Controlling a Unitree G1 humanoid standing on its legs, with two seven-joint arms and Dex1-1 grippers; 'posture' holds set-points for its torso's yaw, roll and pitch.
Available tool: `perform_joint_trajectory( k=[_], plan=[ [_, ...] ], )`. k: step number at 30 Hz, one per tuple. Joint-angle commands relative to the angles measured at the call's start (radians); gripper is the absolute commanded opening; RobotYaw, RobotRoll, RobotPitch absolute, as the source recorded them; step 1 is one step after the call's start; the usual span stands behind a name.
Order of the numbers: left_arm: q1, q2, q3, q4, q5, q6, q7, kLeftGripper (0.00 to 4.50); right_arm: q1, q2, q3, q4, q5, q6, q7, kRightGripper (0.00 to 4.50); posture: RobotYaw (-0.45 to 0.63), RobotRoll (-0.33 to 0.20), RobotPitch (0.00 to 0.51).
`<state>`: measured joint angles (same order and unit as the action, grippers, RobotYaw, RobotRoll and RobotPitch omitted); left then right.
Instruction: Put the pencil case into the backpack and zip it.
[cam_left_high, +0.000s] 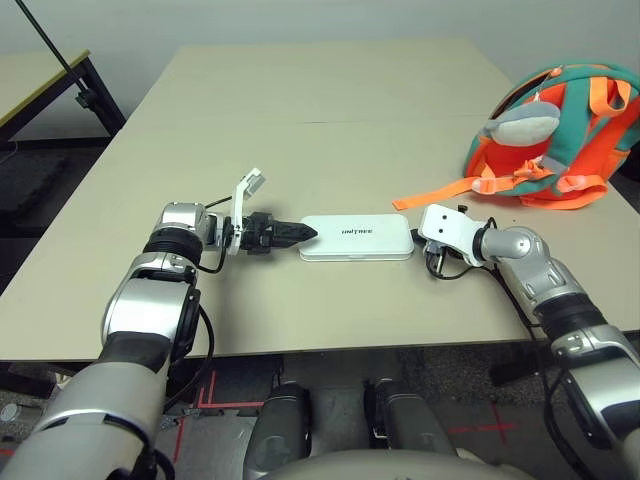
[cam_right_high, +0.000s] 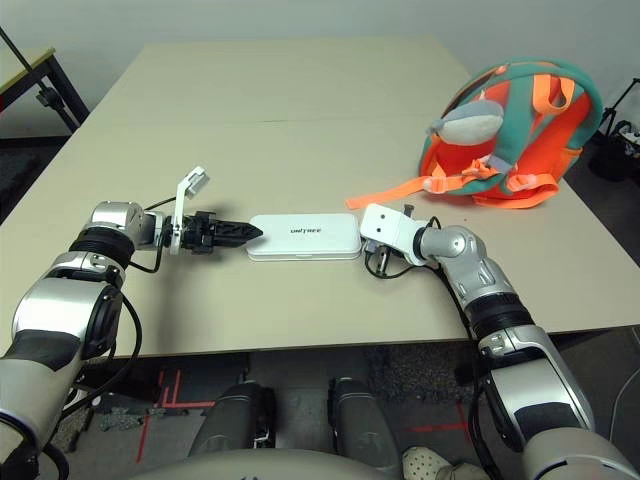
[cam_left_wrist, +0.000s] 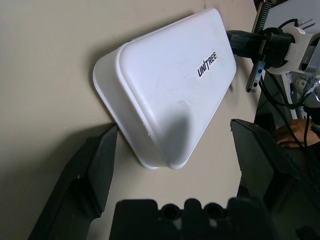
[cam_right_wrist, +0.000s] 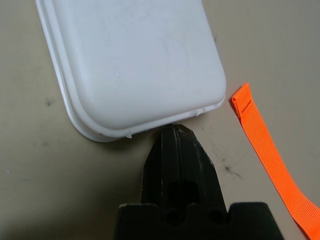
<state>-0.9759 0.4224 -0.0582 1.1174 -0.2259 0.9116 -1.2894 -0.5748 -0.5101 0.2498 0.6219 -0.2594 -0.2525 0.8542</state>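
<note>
Pencil case (cam_left_high: 357, 238) lies flat near the front of the beige table (cam_left_high: 300, 110), lettering up, with a robot gripper at each short end. Seen from the head camera, the left gripper (cam_left_high: 290, 234) points rightward along the tabletop, its black fingertips at the case's left end; the right gripper (cam_right_high: 362, 240) meets the opposite end, mostly hidden behind its white wrist housing. The backpack (cam_left_high: 555, 135) — orange with teal trim and a grey plush shark (cam_left_high: 525, 120) on it — sits well apart at the table's far right, one orange strap (cam_left_high: 440, 193) trailing toward the case. Both silver forearms reach in low from the near edge, bent inward toward each other.

From the left wrist, the jaws stand wide apart, one finger (cam_left_wrist: 95, 170) on each side of the case's near end, the end lying between them; whether either pad touches it cannot be told. The other gripper shows beyond the far end.

From the right wrist, the two fingers (cam_right_wrist: 177, 160) are pressed together into a single black wedge — holding nothing — with the tip right at the case's rim, apparently touching. The strap's loose end lies on the table just beside that corner, clear of the fingers.
</note>
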Motion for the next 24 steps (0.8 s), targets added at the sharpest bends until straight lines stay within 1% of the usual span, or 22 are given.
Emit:
perform_joint_trajectory(
  k=[1, 15, 24],
  plan=[
    [-0.002, -0.026, -0.001, 0.013, 0.009, 0.007, -0.006, 4.5, -0.013, 0.067, 0.079, 0.037, -0.019, -0.038, 0.027, 0.03, 0.05, 0.0, 0.062],
    [0.006, -0.025, -0.007, 0.004, 0.015, 0.027, -0.03, 4.5, -0.087, 0.088, 0.086, 0.13, -0.061, -0.093, 0.037, 0.03, 0.05, 0.0, 0.07],
    [0.013, -0.002, -0.016, -0.023, 0.012, 0.074, -0.071, 4.5, -0.191, 0.069, 0.111, 0.244, -0.094, -0.159, 0.092, 0.03, 0.06, 0.0, 0.079]
  ],
)
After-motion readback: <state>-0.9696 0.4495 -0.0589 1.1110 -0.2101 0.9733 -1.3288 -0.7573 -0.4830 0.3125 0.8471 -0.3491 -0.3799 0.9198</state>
